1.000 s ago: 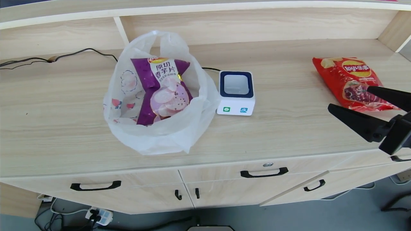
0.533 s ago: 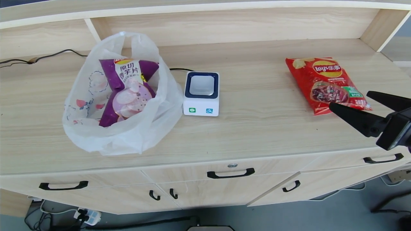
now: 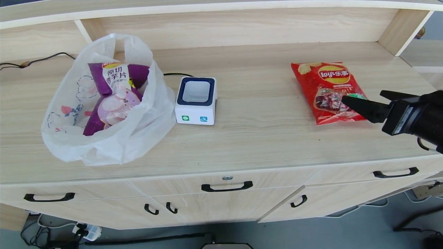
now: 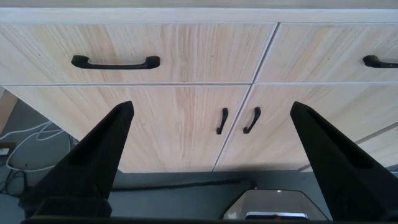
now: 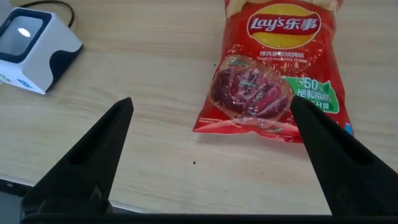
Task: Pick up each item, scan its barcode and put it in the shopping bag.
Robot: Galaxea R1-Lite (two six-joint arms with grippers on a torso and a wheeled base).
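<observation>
Just beyond the right hand lies the chip bag.

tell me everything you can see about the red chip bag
The red chip bag is a glossy, puffed packet that looks like foil plastic and appears sealed. It is red, with a round yellow and red logo near the top, chips pictured at the top edge, a dark red food picture in the middle and a green patch near one lower corner. It lies flat, face up, on the wooden counter on the robot's right, well apart from the scanner. The open right gripper hangs over its near end without gripping it.
</observation>
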